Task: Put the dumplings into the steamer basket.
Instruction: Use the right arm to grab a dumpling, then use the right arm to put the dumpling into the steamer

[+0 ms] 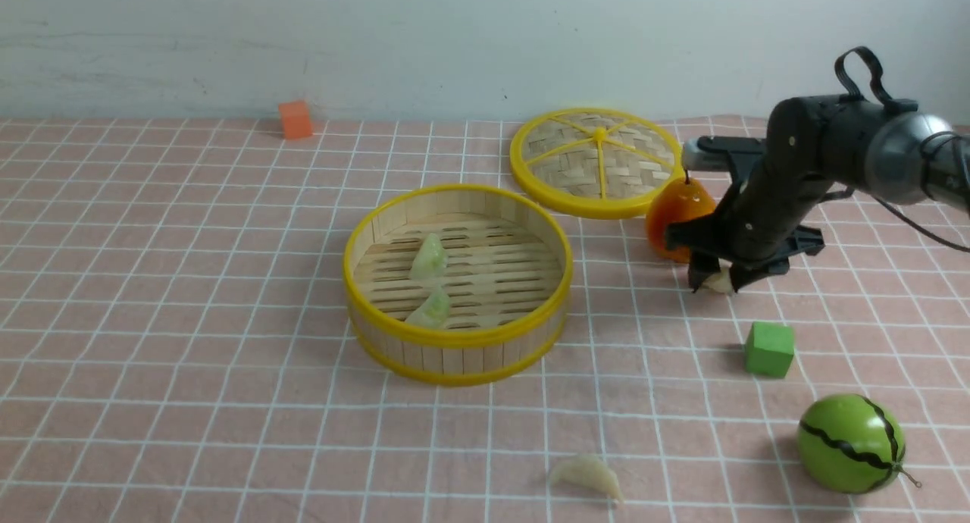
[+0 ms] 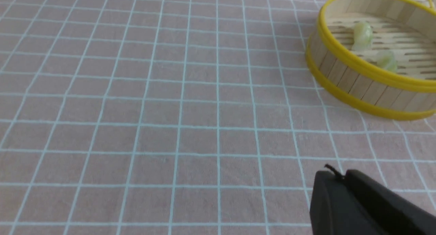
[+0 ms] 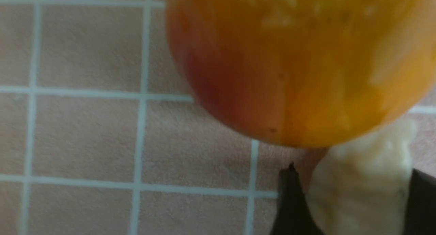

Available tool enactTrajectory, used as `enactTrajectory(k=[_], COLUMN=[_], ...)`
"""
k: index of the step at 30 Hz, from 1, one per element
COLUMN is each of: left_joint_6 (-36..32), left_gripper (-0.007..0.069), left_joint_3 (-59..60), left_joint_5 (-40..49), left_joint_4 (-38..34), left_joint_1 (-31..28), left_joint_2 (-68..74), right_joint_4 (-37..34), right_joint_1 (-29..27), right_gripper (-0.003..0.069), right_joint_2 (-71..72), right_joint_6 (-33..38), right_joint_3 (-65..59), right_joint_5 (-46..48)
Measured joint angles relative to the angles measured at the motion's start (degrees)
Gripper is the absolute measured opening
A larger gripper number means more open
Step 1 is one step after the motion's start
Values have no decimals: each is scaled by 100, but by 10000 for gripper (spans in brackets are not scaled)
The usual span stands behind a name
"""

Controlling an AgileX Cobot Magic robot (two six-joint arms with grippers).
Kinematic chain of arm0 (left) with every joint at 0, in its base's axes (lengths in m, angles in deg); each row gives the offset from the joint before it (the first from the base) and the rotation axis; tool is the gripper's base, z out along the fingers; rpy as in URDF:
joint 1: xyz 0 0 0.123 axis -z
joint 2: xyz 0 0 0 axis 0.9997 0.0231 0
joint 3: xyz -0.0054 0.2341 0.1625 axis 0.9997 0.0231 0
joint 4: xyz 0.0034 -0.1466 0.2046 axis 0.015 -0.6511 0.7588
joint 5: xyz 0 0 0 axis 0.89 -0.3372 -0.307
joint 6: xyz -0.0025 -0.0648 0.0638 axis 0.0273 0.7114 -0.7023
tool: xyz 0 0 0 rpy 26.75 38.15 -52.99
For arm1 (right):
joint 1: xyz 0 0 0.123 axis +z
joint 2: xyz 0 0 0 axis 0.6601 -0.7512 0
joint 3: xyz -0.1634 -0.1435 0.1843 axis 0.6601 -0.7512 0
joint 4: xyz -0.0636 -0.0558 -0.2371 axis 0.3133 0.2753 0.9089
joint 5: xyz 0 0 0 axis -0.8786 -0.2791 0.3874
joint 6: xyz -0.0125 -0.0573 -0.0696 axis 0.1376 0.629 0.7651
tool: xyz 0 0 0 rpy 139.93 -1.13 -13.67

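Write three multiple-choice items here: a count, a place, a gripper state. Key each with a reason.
1. How many dumplings lie in the steamer basket? A. one B. two C. four
2. Where is the green cube? A. inside the basket B. behind the basket C. on the cloth between the right gripper and the watermelon
3. The right gripper is: A. part open around a cream dumpling B. open, nothing between its jaws C. shut on the green cube
Key: 1 B, two green ones rest on its slats. 2 C, seen there from the front. 3 A, the dumpling sits between its part-open jaws.
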Motion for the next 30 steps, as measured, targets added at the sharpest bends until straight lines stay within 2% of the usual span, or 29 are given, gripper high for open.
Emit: enactTrajectory(k=[4,9,13,16,17,19,20,23,27,30], left_joint_6=[0,0,5,11,11,11,11,11,11,11], left_gripper=[39,39,39,39,39,39,39,39,39,39], left_joint_3=[6,25,25,25,25,25,25,25,25,25], left_joint_5=[-138,-356,-530,-634,-633,-658,-664,-665,-670,-665], left_joint_4=[38,49,56,59,59,59,59,59,59,59], left_joint_1=[0,0,0,0,0,0,0,0,0,0], left_joint_2=[-19,-19,-19,-19,-19,-19,-19,-19,-19,-19], right_joint_4=[-7,-183,-793,-1805,-1865,-2625,-2674,-3188,-3326,-3312], right_joint_1=[0,0,42,289,335,716,716,1239,1651,1670], right_gripper=[286,286,286,286,286,286,286,286,286,286], right_joint_2=[-5,24,259,790,814,985,985,902,408,30], right_joint_6=[98,415,966,1797,1842,2414,2465,3242,3793,3850], right_joint_3=[13,15,9,16,23,146,158,236,236,230], right_joint_5=[84,320,713,650,621,399,374,-173,-1232,-1709])
